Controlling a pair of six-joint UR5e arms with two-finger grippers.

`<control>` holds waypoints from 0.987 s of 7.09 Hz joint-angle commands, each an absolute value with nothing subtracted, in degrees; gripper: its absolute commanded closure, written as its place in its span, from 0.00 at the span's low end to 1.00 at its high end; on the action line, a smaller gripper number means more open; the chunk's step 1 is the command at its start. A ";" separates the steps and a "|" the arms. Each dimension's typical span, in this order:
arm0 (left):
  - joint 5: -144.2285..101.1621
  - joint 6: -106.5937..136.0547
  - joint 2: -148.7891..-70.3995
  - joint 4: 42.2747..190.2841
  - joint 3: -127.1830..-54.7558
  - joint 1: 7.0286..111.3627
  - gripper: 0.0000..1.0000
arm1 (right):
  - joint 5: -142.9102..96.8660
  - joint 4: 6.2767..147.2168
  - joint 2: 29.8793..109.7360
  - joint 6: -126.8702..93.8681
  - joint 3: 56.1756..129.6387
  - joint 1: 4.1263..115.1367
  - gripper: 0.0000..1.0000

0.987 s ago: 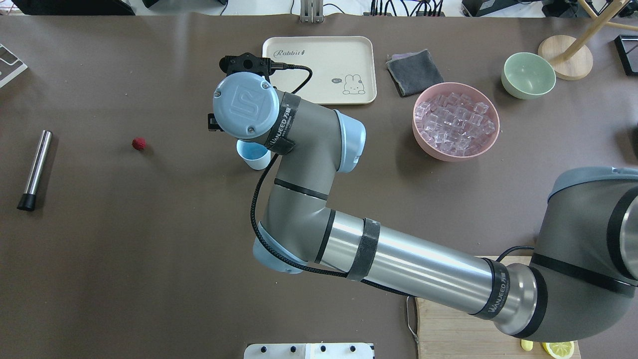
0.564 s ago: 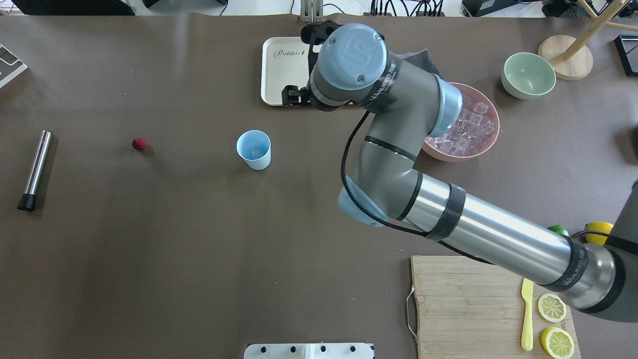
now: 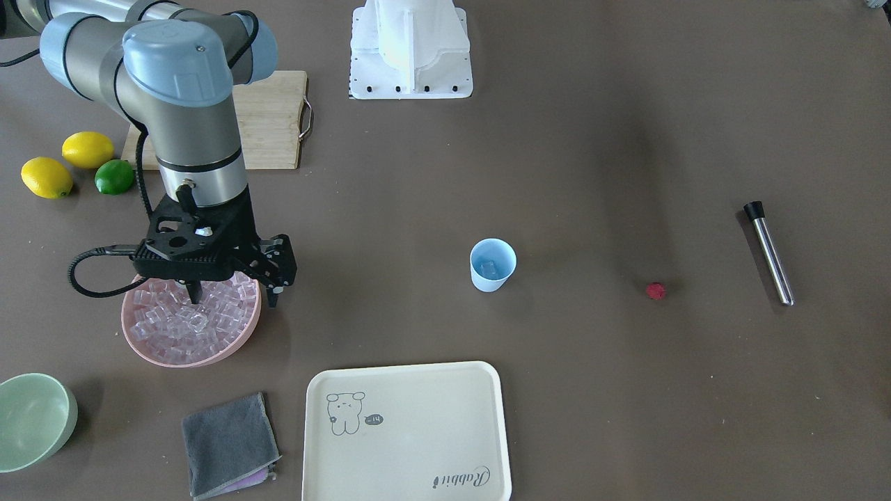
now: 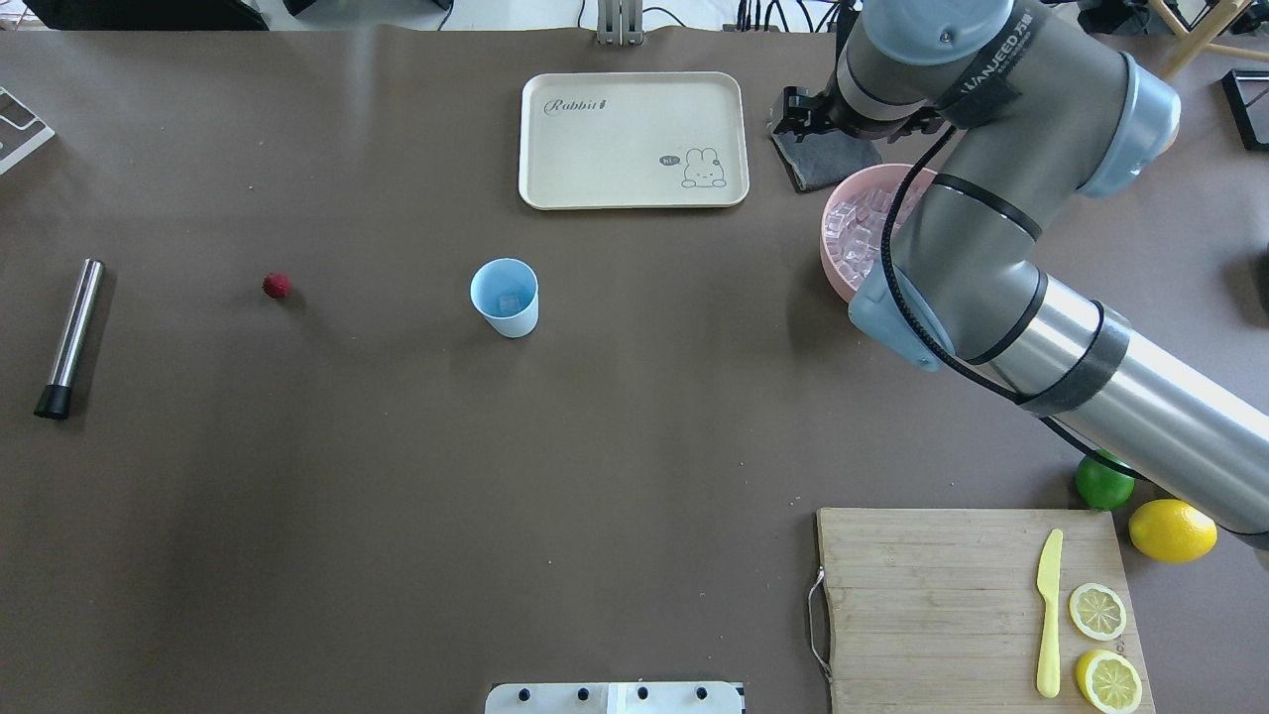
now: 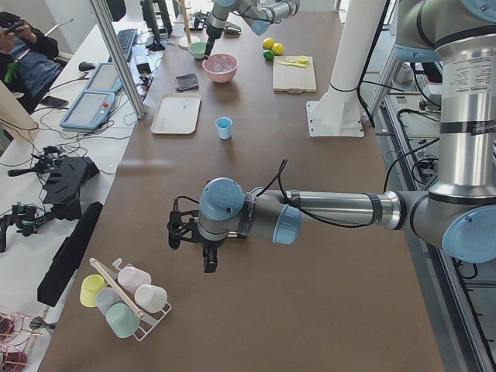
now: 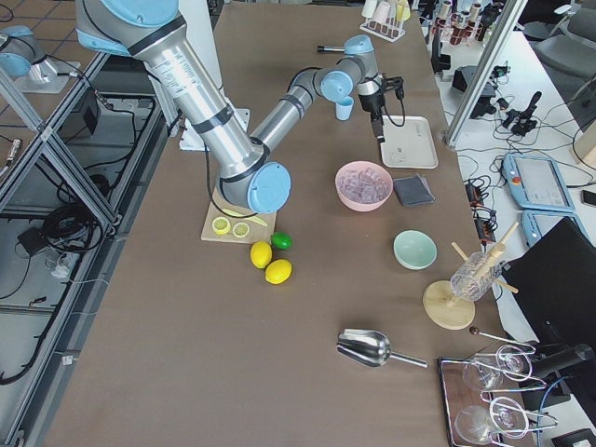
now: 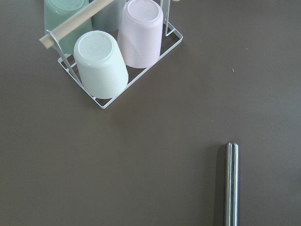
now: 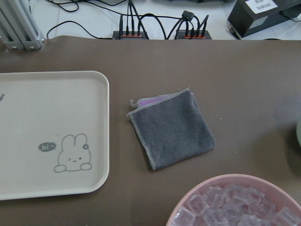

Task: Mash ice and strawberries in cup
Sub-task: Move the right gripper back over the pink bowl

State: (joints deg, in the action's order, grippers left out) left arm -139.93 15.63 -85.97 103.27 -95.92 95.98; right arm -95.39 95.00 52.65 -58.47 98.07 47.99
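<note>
The light-blue cup stands upright mid-table with one clear ice cube in it. Most of the ice fills a pink bowl. The strawberry lies alone on the table left of the cup. My right gripper hangs open and empty over the pink bowl's edge nearest the cup, one finger above the ice. My left gripper shows only in the exterior left view, far from the cup. I cannot tell whether it is open or shut.
A steel muddler lies at the far left. A cream tray, grey cloth and green bowl sit near the pink bowl. A cutting board holds a knife and lemon slices. A cup rack is below the left wrist.
The right arm has swung away from above the cup, to the right and back, and now hangs over the pink bowl. The cup stands uncovered.
</note>
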 commanded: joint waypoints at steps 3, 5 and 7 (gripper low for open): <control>-140.01 15.64 -86.22 103.27 -95.80 95.98 0.02 | -93.84 95.56 55.89 -39.40 96.85 48.86 0.14; -140.01 15.64 -86.04 103.27 -96.06 96.06 0.02 | -98.07 93.36 56.77 -23.04 96.33 51.67 0.05; -140.01 15.65 -86.04 103.27 -95.98 96.06 0.02 | -103.32 86.43 58.36 -15.50 94.24 51.94 0.01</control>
